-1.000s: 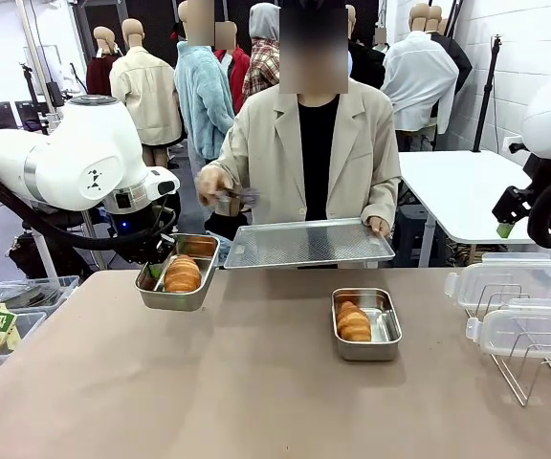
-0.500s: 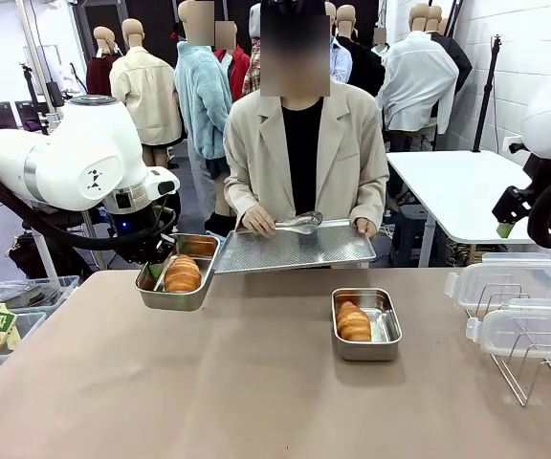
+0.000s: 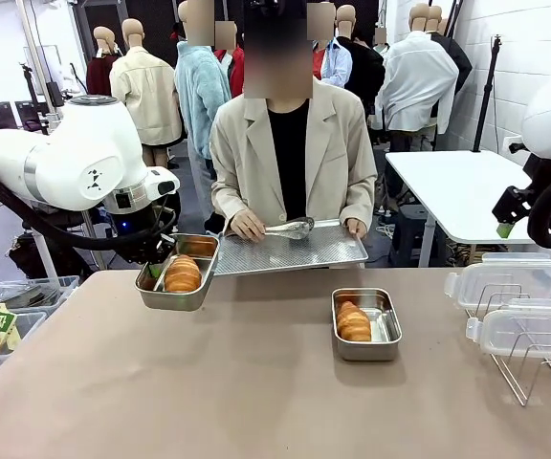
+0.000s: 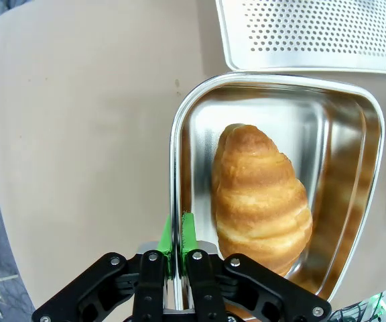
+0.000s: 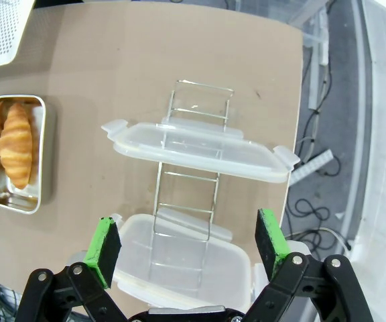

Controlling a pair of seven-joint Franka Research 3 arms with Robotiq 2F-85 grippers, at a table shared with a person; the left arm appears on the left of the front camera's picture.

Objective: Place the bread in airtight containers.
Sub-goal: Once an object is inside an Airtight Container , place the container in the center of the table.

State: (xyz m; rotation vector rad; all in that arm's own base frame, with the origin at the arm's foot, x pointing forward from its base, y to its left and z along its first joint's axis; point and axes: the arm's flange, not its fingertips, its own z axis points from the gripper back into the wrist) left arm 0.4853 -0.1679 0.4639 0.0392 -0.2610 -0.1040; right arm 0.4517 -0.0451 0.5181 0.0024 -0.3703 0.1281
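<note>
— While we look from the front, how many tins do we count?
— Two. The left tin (image 3: 175, 298) is at the table's (image 3: 256, 392) far left edge, its wall pinched by the left gripper (image 3: 153, 272), with one roll (image 3: 182, 273) inside. The right tin (image 3: 366, 351) lies near the middle, also with one roll.
— And elsewhere?
— Two lids (image 3: 510, 280) stand in one rack (image 3: 534, 375). The person holds one tray (image 3: 323, 251) with one pair of tongs (image 3: 290, 229) on it.
— From the left wrist?
— We see the pads clenched on the tin's wall, one roll just beside them.
— From the right wrist?
— The right gripper (image 5: 187, 241) hangs spread wide, grasping nothing, above both lids. One tin with one roll lies well apart.
</note>
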